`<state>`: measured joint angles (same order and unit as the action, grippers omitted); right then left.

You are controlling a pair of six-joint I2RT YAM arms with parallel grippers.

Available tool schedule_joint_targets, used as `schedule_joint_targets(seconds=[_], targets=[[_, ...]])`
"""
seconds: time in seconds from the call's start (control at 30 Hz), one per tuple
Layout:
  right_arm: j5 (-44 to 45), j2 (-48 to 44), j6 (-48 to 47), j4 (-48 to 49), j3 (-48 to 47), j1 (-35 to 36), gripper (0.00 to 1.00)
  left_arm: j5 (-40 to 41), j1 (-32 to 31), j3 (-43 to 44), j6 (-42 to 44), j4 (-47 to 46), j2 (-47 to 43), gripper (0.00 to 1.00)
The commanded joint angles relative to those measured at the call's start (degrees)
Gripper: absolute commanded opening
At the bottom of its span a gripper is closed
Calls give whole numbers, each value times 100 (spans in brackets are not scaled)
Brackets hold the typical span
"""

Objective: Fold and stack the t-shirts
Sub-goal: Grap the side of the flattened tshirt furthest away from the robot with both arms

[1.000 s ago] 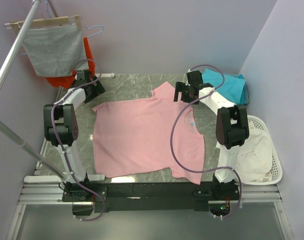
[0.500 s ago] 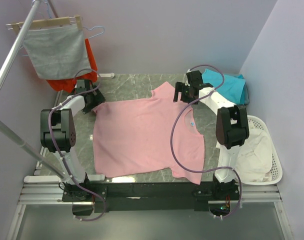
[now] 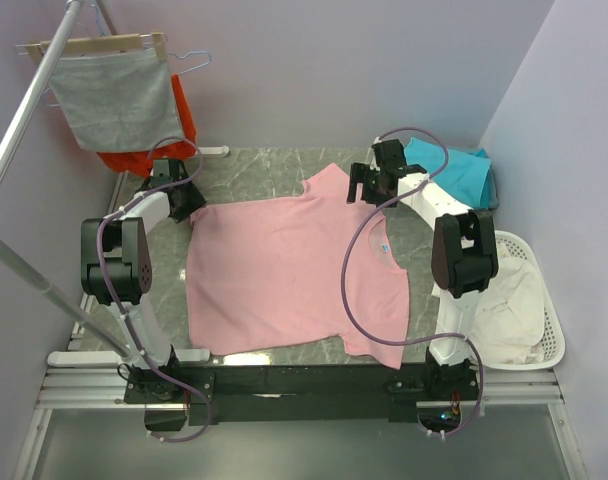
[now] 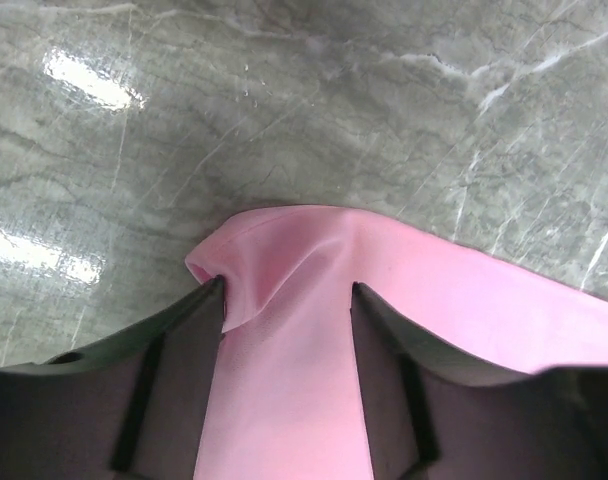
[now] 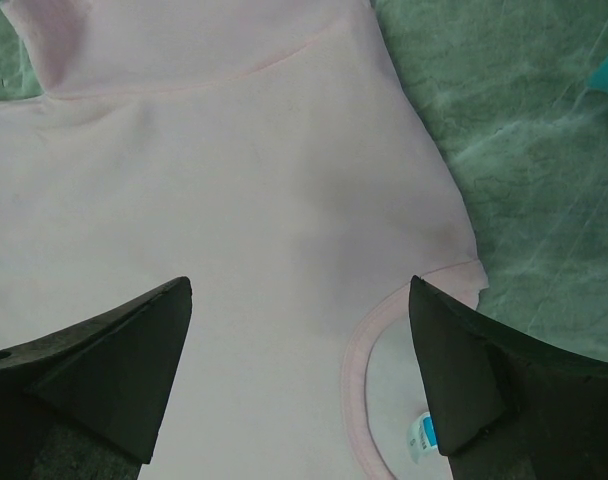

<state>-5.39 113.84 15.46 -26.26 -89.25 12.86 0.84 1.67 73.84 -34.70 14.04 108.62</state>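
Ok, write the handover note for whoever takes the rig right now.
Left gripper: jaws apart astride the far hem corner of the pink t-shirt, no pinch yet.
Right gripper: open, over its far shoulder.
Teal t-shirts: folded in a flat pile at the far right.
Done: pink t-shirt spread flat.
To do: every fold of the pink t-shirt, then the stack.

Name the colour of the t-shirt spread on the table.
The t-shirt is light pink; top external view.
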Motion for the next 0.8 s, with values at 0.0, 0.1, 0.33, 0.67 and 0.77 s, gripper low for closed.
schedule_joint_targets(seconds=[0.0,0.1,0.33,0.67,0.77], targets=[[90,33,-96,-28,-268,-30,95,-102,-9,244,-28,-86,107,53],[99,42,-105,-46,-268,-38,95,-137,0,262,7,-68,151,26],[161,33,-131,-72,-277,-47,95,-303,0,341,130,-59,292,1],[143,24,-140,-46,-250,-47,95,-67,61,384,437,-332,-174,1],[196,33,-123,-46,-242,-56,95,196,61,377,516,-611,-262,1]])
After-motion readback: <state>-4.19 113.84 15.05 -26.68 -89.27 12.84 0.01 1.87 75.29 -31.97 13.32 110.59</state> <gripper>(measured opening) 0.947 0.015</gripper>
